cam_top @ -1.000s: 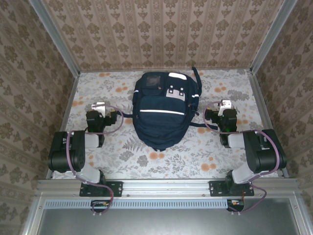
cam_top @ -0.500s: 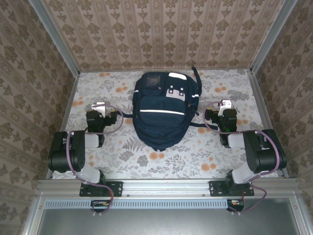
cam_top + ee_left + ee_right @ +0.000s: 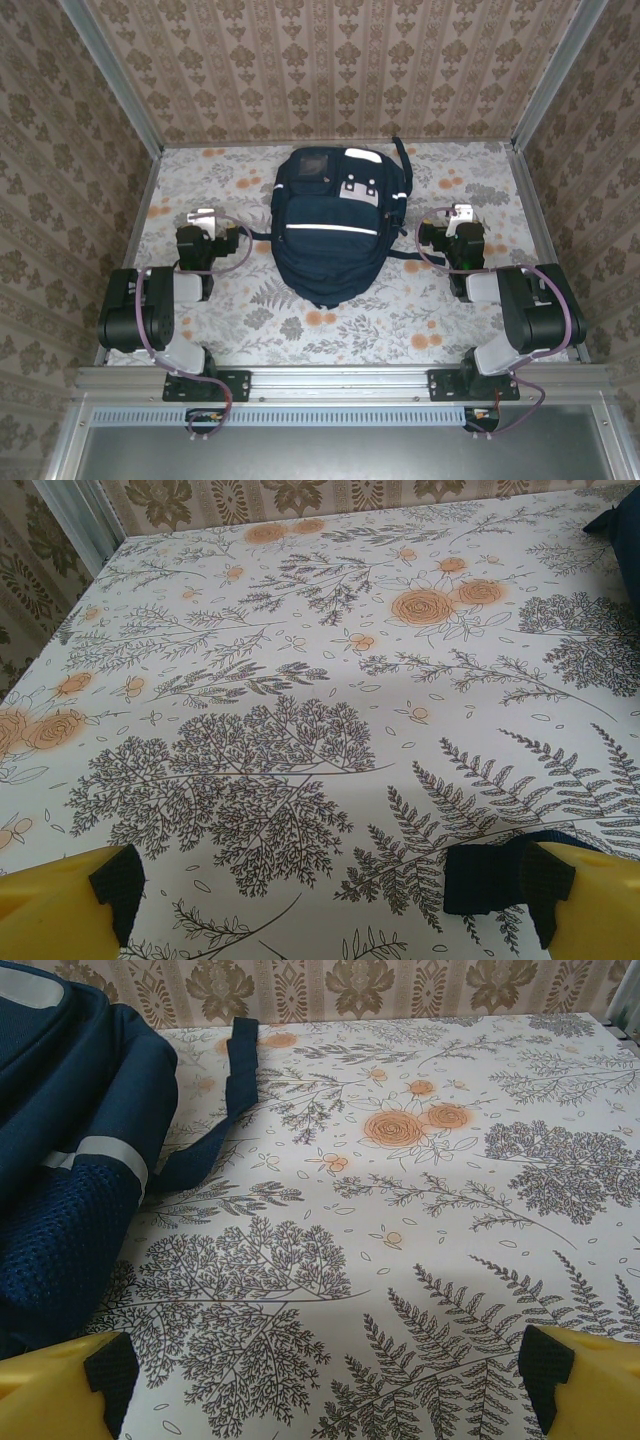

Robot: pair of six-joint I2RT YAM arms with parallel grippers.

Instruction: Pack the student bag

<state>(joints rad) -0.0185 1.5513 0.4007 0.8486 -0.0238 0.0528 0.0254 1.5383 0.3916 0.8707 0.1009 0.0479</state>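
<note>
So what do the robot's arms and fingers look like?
The left arm and the right arm are twins: chunky black blocks joined by pale grey pieces. A thin purple cable loops along each one. The fingers are bright yellow, and each is tipped with a black pad.

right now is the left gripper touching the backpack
Cannot tell. Left wrist view: backpack's strap sits beside the right finger of the left gripper; neither gap nor contact is plain.
</note>
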